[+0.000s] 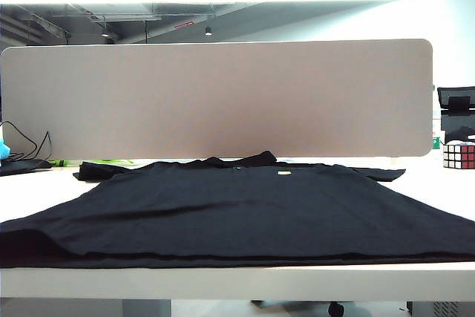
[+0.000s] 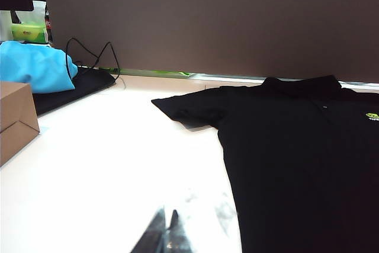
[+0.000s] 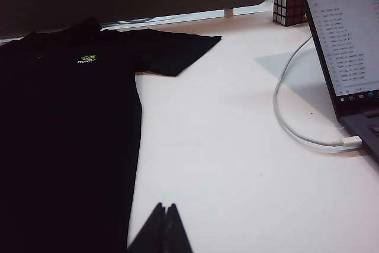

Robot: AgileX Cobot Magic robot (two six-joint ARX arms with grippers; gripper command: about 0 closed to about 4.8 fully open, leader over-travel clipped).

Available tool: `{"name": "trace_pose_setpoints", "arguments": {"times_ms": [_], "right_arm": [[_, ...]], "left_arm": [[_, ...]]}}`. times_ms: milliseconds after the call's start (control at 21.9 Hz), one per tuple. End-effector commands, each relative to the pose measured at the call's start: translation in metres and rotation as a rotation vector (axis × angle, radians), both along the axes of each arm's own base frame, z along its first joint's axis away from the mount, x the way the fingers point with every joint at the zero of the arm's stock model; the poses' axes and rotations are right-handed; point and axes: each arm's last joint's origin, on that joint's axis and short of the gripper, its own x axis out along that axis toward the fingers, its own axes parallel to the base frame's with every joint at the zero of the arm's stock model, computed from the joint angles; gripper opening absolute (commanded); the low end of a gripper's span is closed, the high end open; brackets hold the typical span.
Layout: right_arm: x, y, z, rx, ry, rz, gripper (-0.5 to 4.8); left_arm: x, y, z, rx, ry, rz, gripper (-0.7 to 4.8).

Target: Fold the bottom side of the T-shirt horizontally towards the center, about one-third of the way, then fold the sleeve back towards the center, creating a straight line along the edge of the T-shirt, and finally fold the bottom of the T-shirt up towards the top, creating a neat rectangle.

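Note:
The black T-shirt (image 1: 237, 209) lies spread flat on the white table (image 1: 237, 281), collar (image 1: 241, 159) toward the grey divider, a small yellow mark (image 1: 283, 173) near the neck. The bottom of the T-shirt (image 1: 245, 260) runs along the table's front edge. One sleeve (image 2: 189, 106) shows in the left wrist view, the other sleeve (image 3: 174, 48) in the right wrist view. My left gripper (image 2: 165, 216) is shut and empty over bare table beside the shirt's edge. My right gripper (image 3: 166, 208) is shut and empty just off the shirt's other side. Neither gripper shows in the exterior view.
A grey divider panel (image 1: 215, 98) stands behind the shirt. A Rubik's cube (image 3: 288, 7), an open laptop (image 3: 349, 34) and its white cable (image 3: 284, 111) are on the right. A blue cloth (image 2: 35, 66), black cables (image 2: 89, 54) and a cardboard box (image 2: 16, 119) are on the left.

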Motion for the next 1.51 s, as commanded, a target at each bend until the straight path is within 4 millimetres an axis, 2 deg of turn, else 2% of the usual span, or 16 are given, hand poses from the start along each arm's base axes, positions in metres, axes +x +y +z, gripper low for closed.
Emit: {"name": "trace_pose_setpoints", "arguments": {"times_ms": [46,319,365,502,547,593,821,1004,1140,1232,1323,1460,1505], "right_arm": [[0.0,0.0,0.0,0.001,-0.012,-0.004,-0.01],[0.0,0.0,0.0,0.001,-0.014,-0.004,-0.01],[0.0,0.0,0.0,0.002,-0.015,-0.003,-0.01],[0.001,0.003,0.002,0.166,-0.038,0.096,-0.01],[0.0,0.006,0.004,0.198,-0.04,0.179,-0.02],[0.0,0.008,0.004,0.206,-0.028,0.255,-0.04],[-0.003,0.009,0.01,0.251,0.061,0.281,-0.05],[-0.003,0.009,0.026,0.257,0.105,0.261,-0.05],[0.006,0.008,0.042,0.308,0.217,0.201,-0.05],[0.017,0.008,0.046,0.325,0.368,0.193,-0.05],[0.033,0.009,0.05,0.309,0.533,0.233,-0.05],[0.057,0.009,0.056,0.273,0.717,0.243,-0.04],[0.068,0.008,0.059,0.255,0.783,0.249,0.15]], "left_arm": [[0.0,0.0,0.004,0.0,-0.026,0.0,-0.05],[0.0,0.0,0.004,-0.002,-0.027,0.0,-0.05],[-0.001,0.0,0.004,-0.04,-0.033,-0.006,-0.05],[-0.001,-0.001,0.009,-0.334,-0.054,-0.057,-0.06],[-0.002,-0.002,0.011,-0.408,-0.033,-0.107,-0.06],[-0.002,-0.004,0.013,-0.407,0.024,-0.158,-0.05],[0.002,-0.005,0.02,-0.448,0.196,-0.161,-0.06],[0.018,-0.007,0.038,-0.47,0.265,-0.237,-0.05],[0.05,-0.009,0.044,-0.507,0.46,-0.298,-0.05],[0.073,-0.011,0.037,-0.549,0.616,-0.352,-0.06],[0.089,-0.013,0.021,-0.594,0.769,-0.381,-0.06],[0.097,-0.014,-0.003,-0.628,0.928,-0.394,-0.06],[0.096,-0.014,-0.009,-0.606,0.976,-0.387,-0.05]]}}
